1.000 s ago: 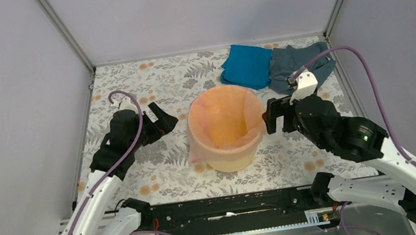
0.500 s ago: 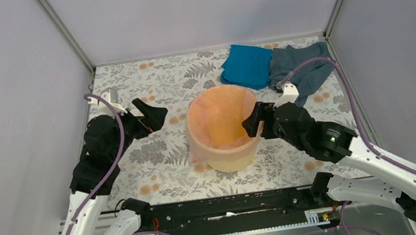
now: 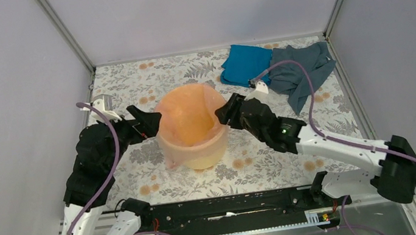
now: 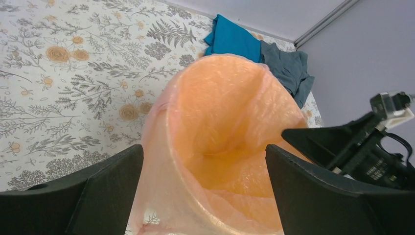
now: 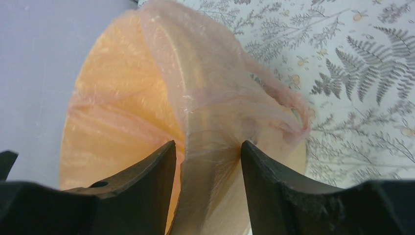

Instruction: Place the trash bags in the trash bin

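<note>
As right gripper (image 5: 206,149) straddles bin (image 3: 201,155), perhaps touching

The trash bin (image 4: 226,122) was cut off by the left wrist view's lower edge, base unseen. The right gripper (image 5: 206,147) perhaps touched the trash bag (image 5: 210,83), contact unclear.
</note>
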`<action>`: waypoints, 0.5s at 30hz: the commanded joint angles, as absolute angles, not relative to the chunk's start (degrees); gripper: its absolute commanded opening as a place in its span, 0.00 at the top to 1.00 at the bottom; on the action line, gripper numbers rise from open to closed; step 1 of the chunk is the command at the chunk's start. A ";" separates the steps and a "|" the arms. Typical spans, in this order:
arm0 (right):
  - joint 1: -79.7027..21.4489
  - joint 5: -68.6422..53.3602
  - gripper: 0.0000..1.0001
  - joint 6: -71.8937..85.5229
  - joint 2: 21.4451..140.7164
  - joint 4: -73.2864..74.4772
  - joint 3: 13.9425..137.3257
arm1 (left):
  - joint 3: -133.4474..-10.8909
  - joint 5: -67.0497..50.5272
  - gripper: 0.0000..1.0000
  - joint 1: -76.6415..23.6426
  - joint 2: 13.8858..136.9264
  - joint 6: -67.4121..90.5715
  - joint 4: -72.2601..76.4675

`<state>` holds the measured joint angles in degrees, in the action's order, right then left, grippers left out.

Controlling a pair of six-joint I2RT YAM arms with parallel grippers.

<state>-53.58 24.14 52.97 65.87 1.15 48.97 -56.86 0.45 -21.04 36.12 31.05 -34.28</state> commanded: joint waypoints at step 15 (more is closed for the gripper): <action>-53.70 28.43 0.00 30.44 72.63 8.57 67.91 | -60.96 4.03 0.01 -20.72 35.46 24.78 -34.18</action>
